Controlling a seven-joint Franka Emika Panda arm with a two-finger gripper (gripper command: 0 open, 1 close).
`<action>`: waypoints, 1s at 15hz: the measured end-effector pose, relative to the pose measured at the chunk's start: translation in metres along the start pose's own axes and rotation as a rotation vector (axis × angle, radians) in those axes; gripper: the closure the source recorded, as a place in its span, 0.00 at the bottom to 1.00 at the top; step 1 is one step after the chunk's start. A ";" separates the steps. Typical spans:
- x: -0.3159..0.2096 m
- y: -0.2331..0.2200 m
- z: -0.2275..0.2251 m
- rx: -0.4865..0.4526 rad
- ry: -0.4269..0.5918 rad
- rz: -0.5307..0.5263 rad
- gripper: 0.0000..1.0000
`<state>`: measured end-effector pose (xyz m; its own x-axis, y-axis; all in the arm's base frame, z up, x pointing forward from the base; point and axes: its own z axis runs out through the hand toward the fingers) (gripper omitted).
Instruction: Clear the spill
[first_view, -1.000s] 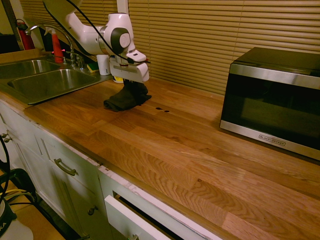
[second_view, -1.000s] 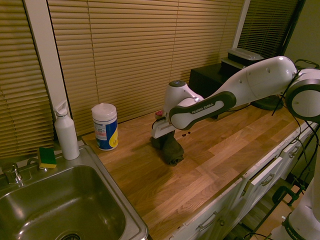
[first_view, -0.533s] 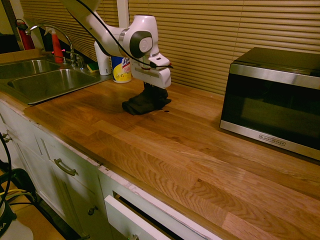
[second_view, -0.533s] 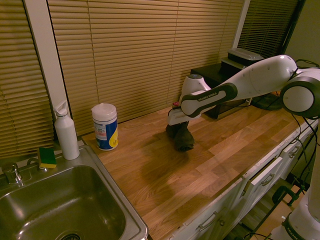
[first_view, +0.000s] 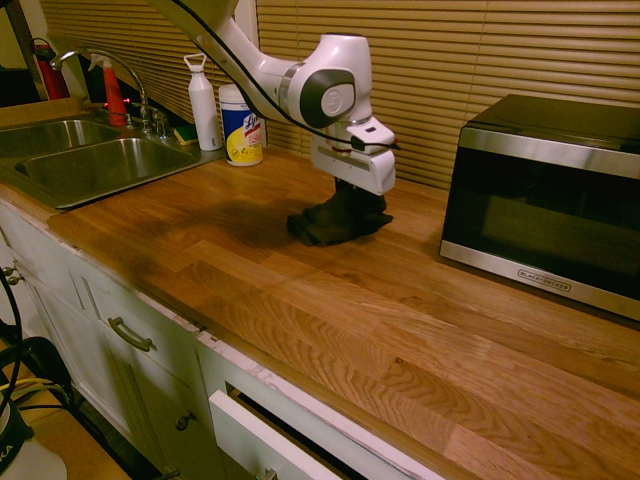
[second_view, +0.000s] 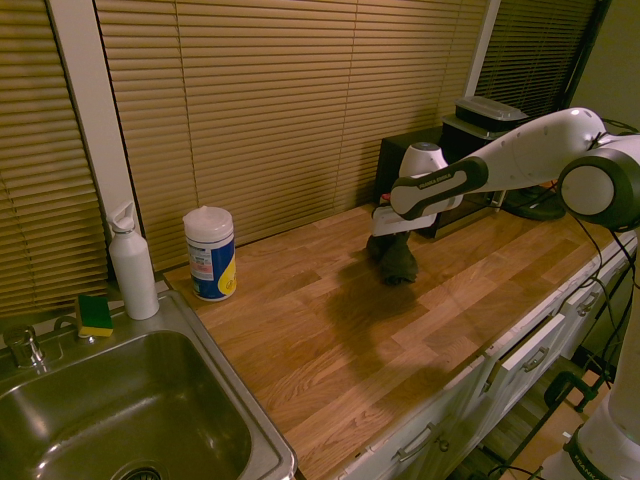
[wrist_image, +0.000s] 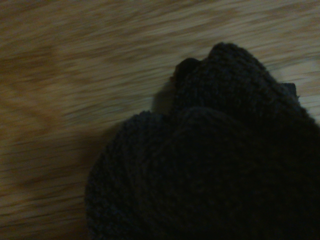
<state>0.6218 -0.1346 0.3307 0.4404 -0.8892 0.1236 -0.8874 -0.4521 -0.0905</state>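
A dark grey-black cloth (first_view: 335, 222) lies bunched on the wooden countertop (first_view: 300, 300), left of the microwave. My gripper (first_view: 350, 198) points down into the top of the cloth and is shut on it, pressing it against the wood. From the other side, the cloth (second_view: 395, 260) hangs below the gripper (second_view: 392, 238) and touches the counter. Most of the wrist view is filled by the cloth (wrist_image: 210, 165), with bare wood around it. The spill shows in no view; no dark drops are visible on the wood around the cloth.
A black and silver microwave (first_view: 550, 190) stands close on the right. At the far left are a steel sink (first_view: 80, 160), a wipes canister (first_view: 240, 125), a white bottle (first_view: 203, 90) and a sponge (second_view: 95, 313). The counter's front edge (first_view: 230, 345) runs above the drawers.
My gripper has dragged the cloth along the counter toward the microwave, across the spot where small dark drops lay. Those drops no longer show.
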 end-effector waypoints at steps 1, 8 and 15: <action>0.006 0.005 0.000 -0.003 0.003 0.006 1.00; -0.013 -0.009 -0.004 -0.042 0.041 -0.066 1.00; -0.097 -0.046 -0.029 -0.065 0.015 -0.123 1.00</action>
<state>0.6160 -0.0257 0.3517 0.5445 -0.8262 0.1446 -0.8341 -0.5515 -0.0097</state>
